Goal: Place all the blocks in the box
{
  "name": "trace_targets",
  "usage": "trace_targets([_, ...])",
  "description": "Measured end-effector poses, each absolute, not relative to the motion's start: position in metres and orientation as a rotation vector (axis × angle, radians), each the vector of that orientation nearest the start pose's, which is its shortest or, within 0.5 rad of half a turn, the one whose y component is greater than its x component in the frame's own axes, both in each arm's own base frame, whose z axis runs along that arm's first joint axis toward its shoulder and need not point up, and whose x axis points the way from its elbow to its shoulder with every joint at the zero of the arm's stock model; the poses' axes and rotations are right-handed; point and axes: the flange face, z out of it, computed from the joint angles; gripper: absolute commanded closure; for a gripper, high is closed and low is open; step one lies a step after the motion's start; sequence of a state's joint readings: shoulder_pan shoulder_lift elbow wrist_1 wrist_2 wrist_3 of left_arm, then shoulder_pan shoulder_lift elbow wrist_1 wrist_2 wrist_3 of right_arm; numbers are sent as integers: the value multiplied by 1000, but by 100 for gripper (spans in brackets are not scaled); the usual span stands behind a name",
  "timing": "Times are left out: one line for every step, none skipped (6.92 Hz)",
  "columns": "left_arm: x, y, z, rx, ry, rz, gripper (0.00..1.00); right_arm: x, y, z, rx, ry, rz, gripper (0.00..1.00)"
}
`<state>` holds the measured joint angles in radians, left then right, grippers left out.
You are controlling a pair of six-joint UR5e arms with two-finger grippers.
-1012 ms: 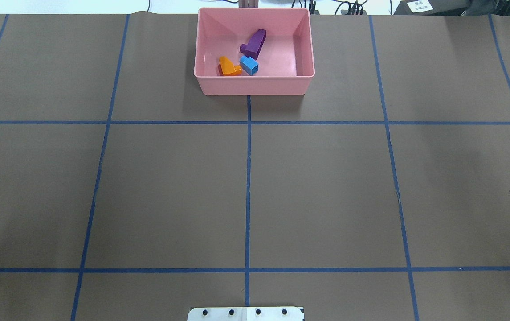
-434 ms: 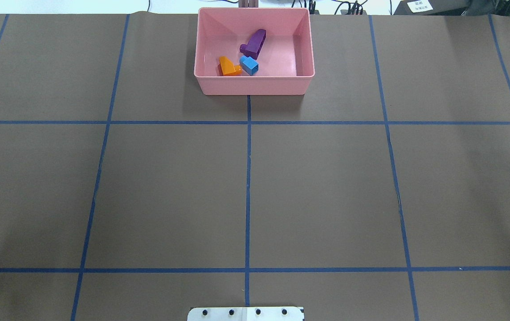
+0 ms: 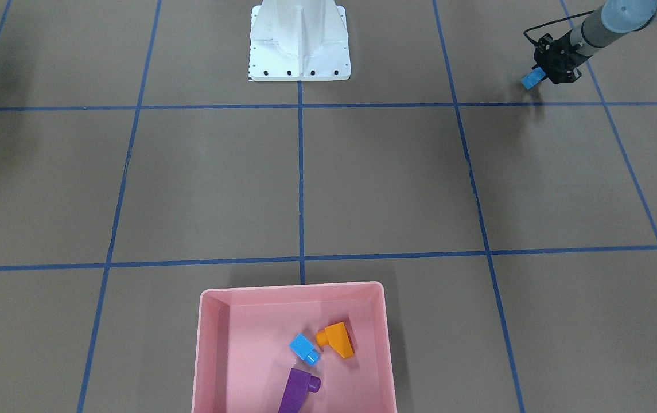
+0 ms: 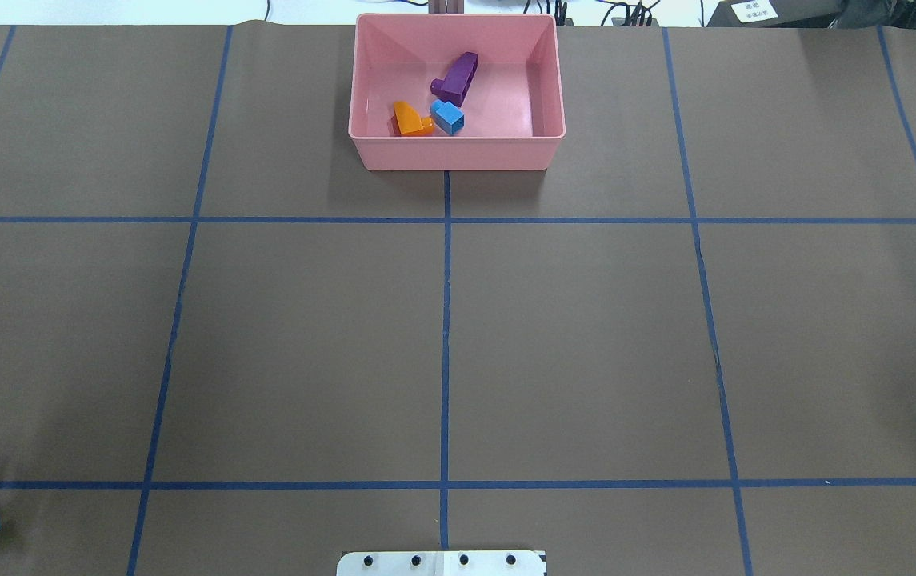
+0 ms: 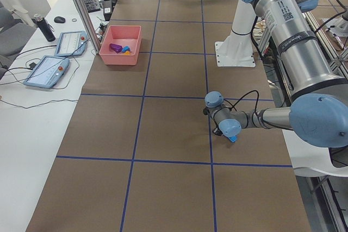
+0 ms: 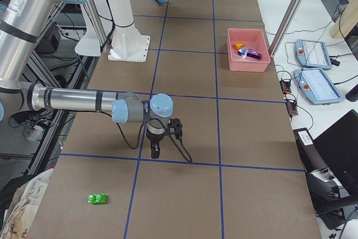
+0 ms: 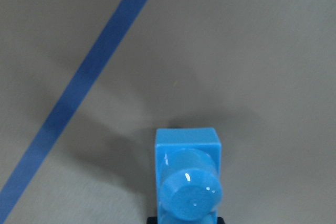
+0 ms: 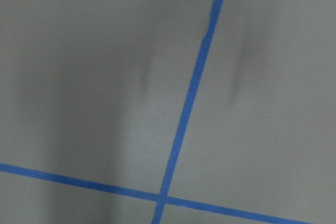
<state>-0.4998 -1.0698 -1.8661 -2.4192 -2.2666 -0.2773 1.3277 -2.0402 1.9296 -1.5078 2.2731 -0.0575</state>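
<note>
Evidently the left claw [image 3: 539, 73] is clamped on the blue bar [image 3: 531, 79], seemingly near one end, the rest jutting beyond its tips. Hard, light, glossy plastic: it may pivot in so short a bite, so a hold across the flat sides at mid-length seems safer. Well away from the claw, across the table [image 3: 362, 183], sits the pink box [image 3: 294, 287].

table [image 4: 586, 320]: brown cover, blue tape grid [image 4: 446, 320] | side desk [image 5: 27, 150]: white, two tablets [image 5: 46, 71] | light: even
</note>
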Motion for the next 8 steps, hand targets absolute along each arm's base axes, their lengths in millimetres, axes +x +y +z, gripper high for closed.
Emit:
trace_targets([246, -240, 589, 96, 1013, 855, 100, 8, -290, 681, -132, -694, -242, 0])
trace_targets([255, -282, 556, 136, 1060, 720, 100, 19, -274, 701, -151, -692, -225, 0])
trace_targets([262, -329, 519, 164, 1084, 586, 100, 30, -254, 724, -154, -694, -223, 0])
trace_targets([271, -377, 477, 172, 1089, 473, 100, 38, -231, 751, -147, -697, -220, 0])
trace_targets([282, -423, 426, 156, 1090, 353, 100, 44, -205, 781, -134, -698, -217, 0])
trace_targets([296, -464, 371, 121, 1096, 225, 100, 49, -176, 814, -123, -698, -213, 0])
trace_targets([312, -506, 313, 87, 1116, 96, 100, 53, -146, 847, -118, -698, -207, 0])
trace_targets([330, -545, 260, 56, 1140, -14, 100, 56, -119, 871, -121, -700, -194, 0])
